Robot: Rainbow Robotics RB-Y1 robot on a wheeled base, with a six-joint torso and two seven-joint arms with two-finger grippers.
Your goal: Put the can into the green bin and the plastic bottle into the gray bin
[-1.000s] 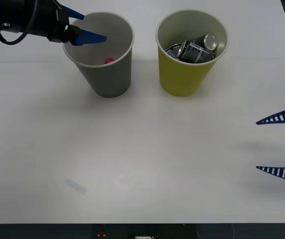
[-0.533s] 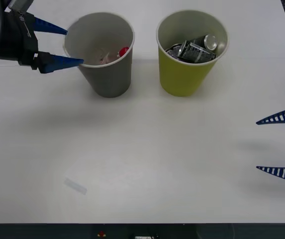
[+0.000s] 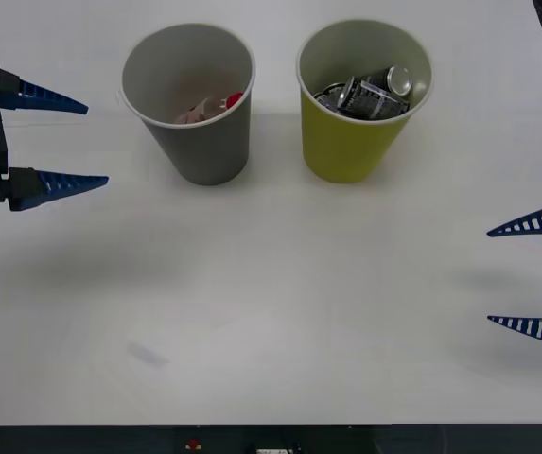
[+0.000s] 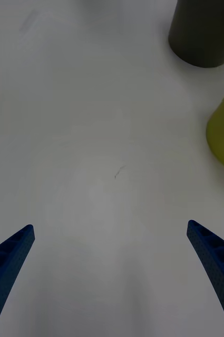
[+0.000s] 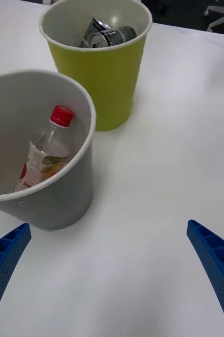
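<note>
While the white counter (image 3: 271,322) spreads across the whole front view, two tapered cup-shaped bins stand side by side near its far edge, apart from each other. On the robot's left stands the gray bin (image 3: 200,142), upright, its rim pale and its inside a lighter gray. To its right stands the green bin (image 3: 356,142), also upright, yellow-green with a round rim. Both bins are about the same size.

Off to the left of the gray bin, the left end effector (image 3: 53,137) hovers over the counter, clear of the bin's wall and touching nothing. Its two blue ribbed fingers are spread wide and point toward the bins, with nothing between them. At the right edge of the front view, the right end effector (image 3: 531,276) hangs over the near part of the counter, well apart from both bins. Its fingers are likewise spread wide and hold nothing.

Inside the gray bin lies the plastic bottle (image 5: 44,150), leaning against the inner wall with its red cap uppermost and its pale label facing up. From the front, its cap shows just under the bin's rim on the side nearer the green bin.

Inside the green bin rest several cans (image 3: 370,93), dark with silvery ends, one round shiny end turned up toward the far right of the bin.
</note>
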